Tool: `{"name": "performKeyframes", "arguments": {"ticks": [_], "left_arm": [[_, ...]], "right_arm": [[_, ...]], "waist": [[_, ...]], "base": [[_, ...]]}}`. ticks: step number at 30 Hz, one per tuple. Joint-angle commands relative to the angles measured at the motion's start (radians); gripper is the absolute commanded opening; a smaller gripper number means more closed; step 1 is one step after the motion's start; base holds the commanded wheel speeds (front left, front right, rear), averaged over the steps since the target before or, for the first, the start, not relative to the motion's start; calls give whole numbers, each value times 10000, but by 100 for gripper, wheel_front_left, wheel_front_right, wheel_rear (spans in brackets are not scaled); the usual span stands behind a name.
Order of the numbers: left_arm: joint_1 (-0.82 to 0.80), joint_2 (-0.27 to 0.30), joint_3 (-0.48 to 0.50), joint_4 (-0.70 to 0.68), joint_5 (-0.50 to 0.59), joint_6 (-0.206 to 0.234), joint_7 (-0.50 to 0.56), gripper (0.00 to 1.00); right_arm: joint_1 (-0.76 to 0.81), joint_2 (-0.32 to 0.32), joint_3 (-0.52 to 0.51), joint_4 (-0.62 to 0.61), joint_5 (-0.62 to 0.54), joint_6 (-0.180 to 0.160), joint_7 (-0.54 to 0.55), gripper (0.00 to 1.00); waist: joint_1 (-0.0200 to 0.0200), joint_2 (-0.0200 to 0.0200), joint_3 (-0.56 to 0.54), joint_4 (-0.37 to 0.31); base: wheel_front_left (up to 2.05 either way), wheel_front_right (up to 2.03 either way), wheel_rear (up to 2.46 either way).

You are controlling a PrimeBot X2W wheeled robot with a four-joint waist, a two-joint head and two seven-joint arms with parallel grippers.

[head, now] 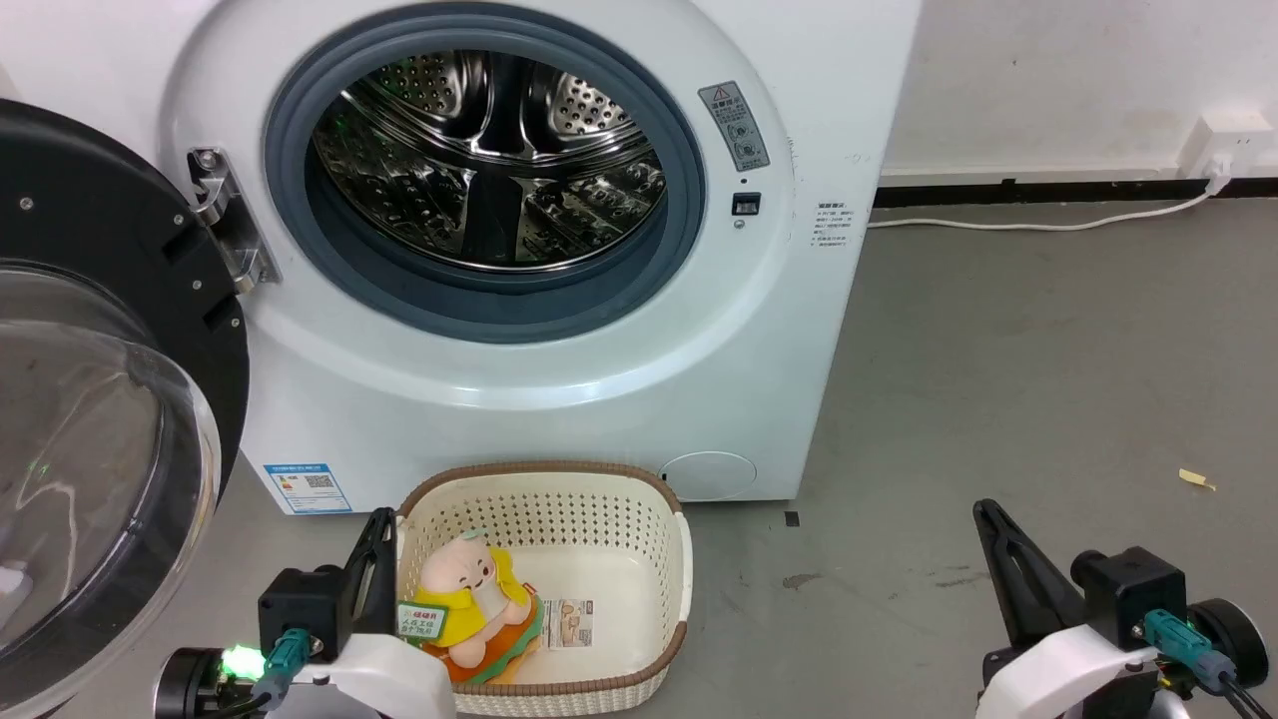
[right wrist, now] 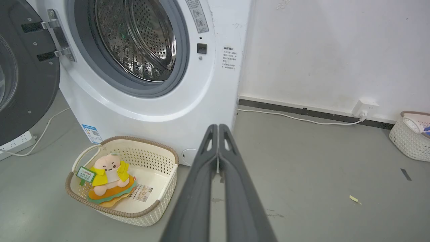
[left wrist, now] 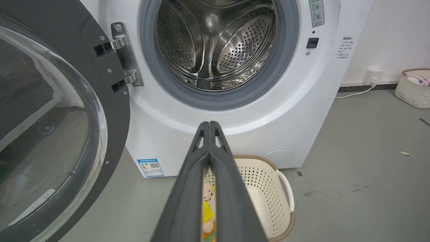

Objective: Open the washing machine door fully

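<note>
Head view: glossy black round washing machine door (head: pixel 95 210) with its clear glass bowl stands wide off the white front-loading washing machine (head: pixel 559 399) on its left hinge. Left pincer (left wrist: pixel 209 125), pressed together, is nearer, with the door up-left of it. Right pincer (right wrist: pixel 218 126), likewise pressed together, sits well apart.

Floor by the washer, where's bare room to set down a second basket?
Free: the grey floor right of the basket, bordered by the washer, the wall cable and the right tool. Crowded: left, between door, basket and left tool.
</note>
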Motion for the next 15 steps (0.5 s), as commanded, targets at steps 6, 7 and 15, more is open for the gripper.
{"name": "performKeyframes", "arguments": {"ticks": [6,7,15], "left_arm": [[-153,-13,24,-39,30,-57,3,0],[-153,-13,24,-39,30,-57,3,0],[-153,-13,24,-39,30,-57,3,0]], "right_arm": [[-122,34,5,30,-78,8,7,0],[-122,34,5,30,-78,8,7,0],[-122,34,5,30,-78,8,7,0]], "waist": [[0,0,0,1],[0,0,0,1],[0,0,0,1]], "base": [[0,0,0],[0,0,0],[0,0,0]]}}
